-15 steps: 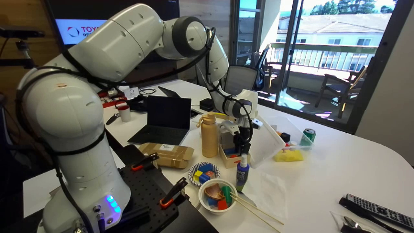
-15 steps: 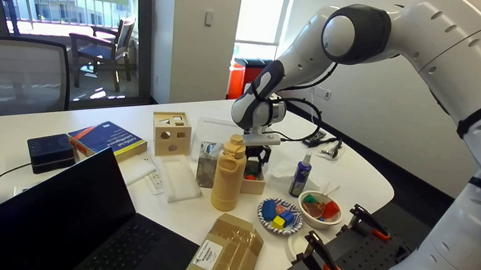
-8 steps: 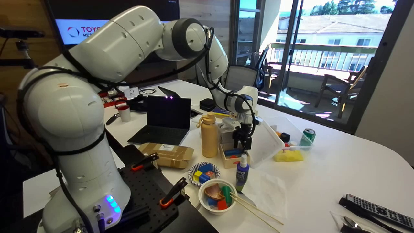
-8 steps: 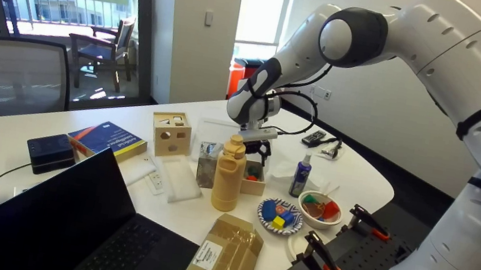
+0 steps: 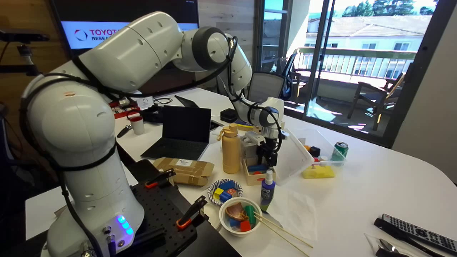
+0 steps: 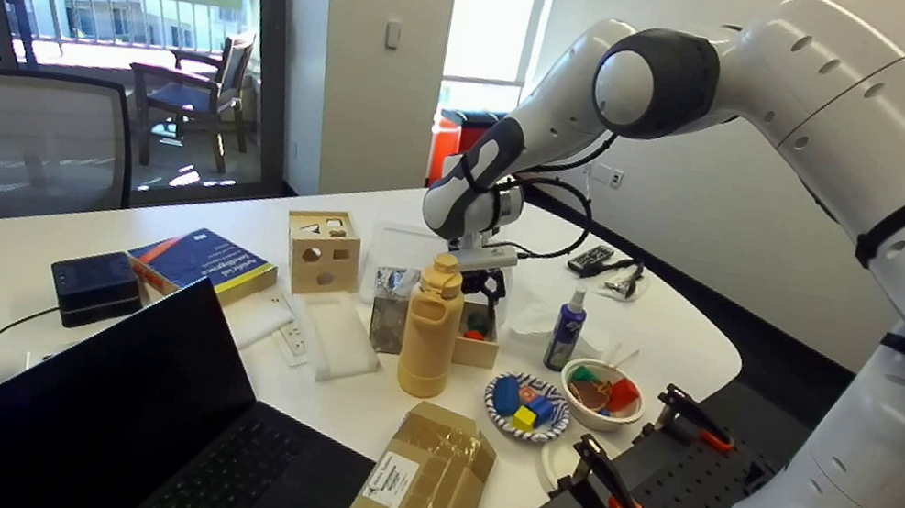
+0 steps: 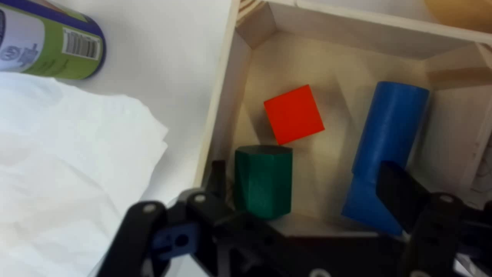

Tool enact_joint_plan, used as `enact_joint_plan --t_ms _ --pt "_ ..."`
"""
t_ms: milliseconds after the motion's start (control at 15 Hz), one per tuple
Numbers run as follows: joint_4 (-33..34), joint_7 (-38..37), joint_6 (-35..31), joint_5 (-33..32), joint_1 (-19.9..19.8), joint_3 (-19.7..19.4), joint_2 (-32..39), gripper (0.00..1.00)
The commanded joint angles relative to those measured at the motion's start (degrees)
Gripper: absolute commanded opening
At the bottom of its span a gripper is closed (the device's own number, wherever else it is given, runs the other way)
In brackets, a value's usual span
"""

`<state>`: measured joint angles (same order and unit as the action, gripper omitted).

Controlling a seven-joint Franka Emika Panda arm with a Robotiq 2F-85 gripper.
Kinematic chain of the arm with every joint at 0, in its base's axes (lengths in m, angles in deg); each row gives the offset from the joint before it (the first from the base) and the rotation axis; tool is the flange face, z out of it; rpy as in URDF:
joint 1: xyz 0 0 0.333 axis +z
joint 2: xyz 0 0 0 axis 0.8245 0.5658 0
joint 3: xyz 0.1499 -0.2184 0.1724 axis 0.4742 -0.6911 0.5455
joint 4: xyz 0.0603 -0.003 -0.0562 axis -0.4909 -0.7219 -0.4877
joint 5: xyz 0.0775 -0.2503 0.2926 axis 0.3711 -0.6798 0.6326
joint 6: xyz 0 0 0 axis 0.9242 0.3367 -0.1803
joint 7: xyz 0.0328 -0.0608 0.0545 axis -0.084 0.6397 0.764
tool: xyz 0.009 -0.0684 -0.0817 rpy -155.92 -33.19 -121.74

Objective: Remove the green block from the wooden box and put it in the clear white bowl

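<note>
Green block (image 7: 264, 181), one: eight o'clock in the wooden box (image 7: 346, 32), wrist view. End effector (image 7: 303, 171): spread wide, holding nothing. Step, we judge: lining up the grasp. Next calls for: lower, close, lift toward the clear white bowl (image 5: 234, 233).

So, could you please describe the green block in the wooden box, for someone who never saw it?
Find the tall yellow bottle; beside it is the low open wooden box. In the wrist view, the green block is inside, close to the red block. Its colour sets it apart from that block and the blue cylinder.
</note>
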<state>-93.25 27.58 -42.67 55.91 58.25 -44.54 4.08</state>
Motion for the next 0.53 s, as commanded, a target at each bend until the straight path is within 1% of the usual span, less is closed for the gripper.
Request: enact_joint_plan --t_ms 0,200,467 --pt "2.7 0.2 1.5 -0.2 -0.6 0.9 1.0 1.0" --pt "3.6 -0.4 2.0 -0.5 -0.4 0.5 1.9 1.0" --pt "3.6 0.4 1.1 0.0 -1.3 0.9 2.4 1.0"
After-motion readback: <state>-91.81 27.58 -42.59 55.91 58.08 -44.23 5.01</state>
